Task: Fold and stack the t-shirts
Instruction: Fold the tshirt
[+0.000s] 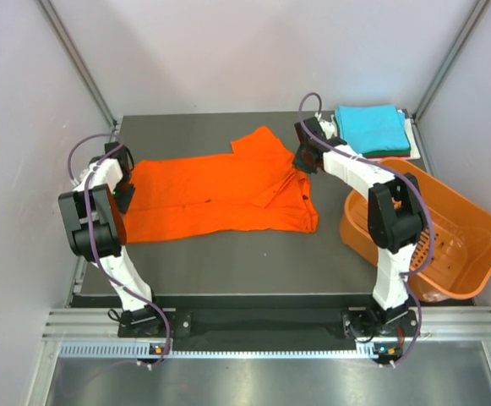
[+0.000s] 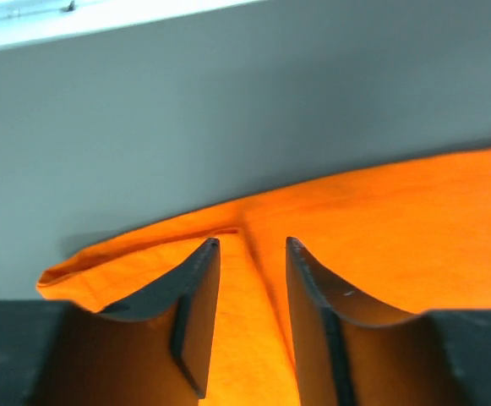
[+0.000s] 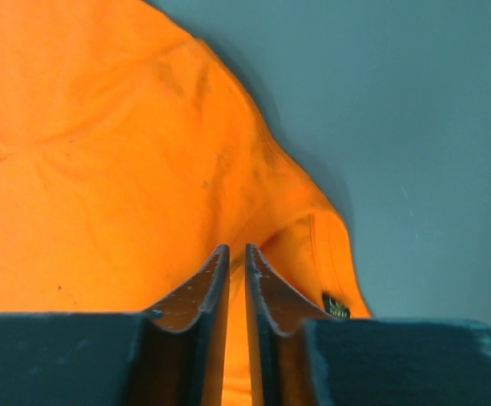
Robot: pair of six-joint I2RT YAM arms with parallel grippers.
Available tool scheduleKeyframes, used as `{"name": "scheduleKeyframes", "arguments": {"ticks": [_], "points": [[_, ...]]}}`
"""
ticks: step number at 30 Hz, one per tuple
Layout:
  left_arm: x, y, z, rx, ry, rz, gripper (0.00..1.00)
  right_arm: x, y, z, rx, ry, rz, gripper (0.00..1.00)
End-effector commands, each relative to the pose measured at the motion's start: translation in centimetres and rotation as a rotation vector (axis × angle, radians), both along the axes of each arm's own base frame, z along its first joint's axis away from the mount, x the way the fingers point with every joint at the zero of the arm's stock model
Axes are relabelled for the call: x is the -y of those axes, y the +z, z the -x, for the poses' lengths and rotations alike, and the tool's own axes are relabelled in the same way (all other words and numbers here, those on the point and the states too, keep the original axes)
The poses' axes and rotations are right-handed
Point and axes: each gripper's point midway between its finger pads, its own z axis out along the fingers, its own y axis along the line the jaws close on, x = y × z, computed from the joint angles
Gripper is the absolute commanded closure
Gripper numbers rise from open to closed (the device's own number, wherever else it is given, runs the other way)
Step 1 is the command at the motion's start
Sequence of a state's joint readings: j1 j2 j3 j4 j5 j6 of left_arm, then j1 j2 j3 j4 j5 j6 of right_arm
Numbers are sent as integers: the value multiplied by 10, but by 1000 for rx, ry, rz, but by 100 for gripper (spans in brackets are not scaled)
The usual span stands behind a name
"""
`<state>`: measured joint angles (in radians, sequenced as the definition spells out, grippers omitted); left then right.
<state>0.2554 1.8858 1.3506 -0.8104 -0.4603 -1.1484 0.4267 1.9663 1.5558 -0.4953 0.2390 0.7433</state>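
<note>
- While the orange t-shirt (image 1: 220, 199) lies spread flat across the middle of the dark table (image 1: 228, 254), an arm stands at each of its ends.
- Its right end is folded over on itself, with one flap lying at an angle toward the far edge.
- At the shirt's left edge sits the left gripper (image 2: 249, 245). Its jaws are parted and released, and a raised ridge of orange cloth runs up through the gap between the two fingers (image 2: 199, 288).
- At the folded right end is the right gripper (image 3: 237, 252), low over the cloth. Its jaws are drawn almost together, with only a thin slit between them — orange shows through the slit, but whether any cloth is pinched there cannot be told.
- Just right of those jaws, a small dark label (image 3: 335, 306) sits at the shirt's hem.
- Folded square, the turquoise t-shirt (image 1: 372, 127) rests in the far right corner on top of a small stack — only thin edges of the pieces beneath it show.
- An orange plastic basket (image 1: 473, 222) stands tilted at the table's right side, near the stack and apart from the spread shirt.
</note>
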Motion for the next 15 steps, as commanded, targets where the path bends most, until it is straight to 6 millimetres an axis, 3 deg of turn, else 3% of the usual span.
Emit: {"name": "scheduleKeyframes", "arguments": {"ticks": [1, 5, 7, 9, 10, 12, 13, 15], "points": [[-11, 34, -18, 50, -57, -92, 55, 3, 32, -17, 59, 26, 18, 81], [-16, 52, -7, 25, -97, -144, 54, 7, 51, -11, 79, 10, 10, 70], [-15, 60, -1, 36, -110, -151, 54, -2, 58, -4, 85, 27, -28, 68], [-6, 53, 8, 20, -156, -116, 58, -8, 51, 8, 64, 53, -35, 68], [-2, 58, 10, 49, -168, -111, 59, -12, 52, 16, 56, 67, -31, 68], [9, 45, 27, 36, -187, -79, 60, -10, 43, 31, 15, 59, -16, 68], [12, 53, 33, 67, -184, -76, 61, -7, 43, 41, -7, 52, -10, 68], [19, 47, 50, 66, -167, -62, 62, -1, 31, 61, -52, 30, -2, 69]]}}
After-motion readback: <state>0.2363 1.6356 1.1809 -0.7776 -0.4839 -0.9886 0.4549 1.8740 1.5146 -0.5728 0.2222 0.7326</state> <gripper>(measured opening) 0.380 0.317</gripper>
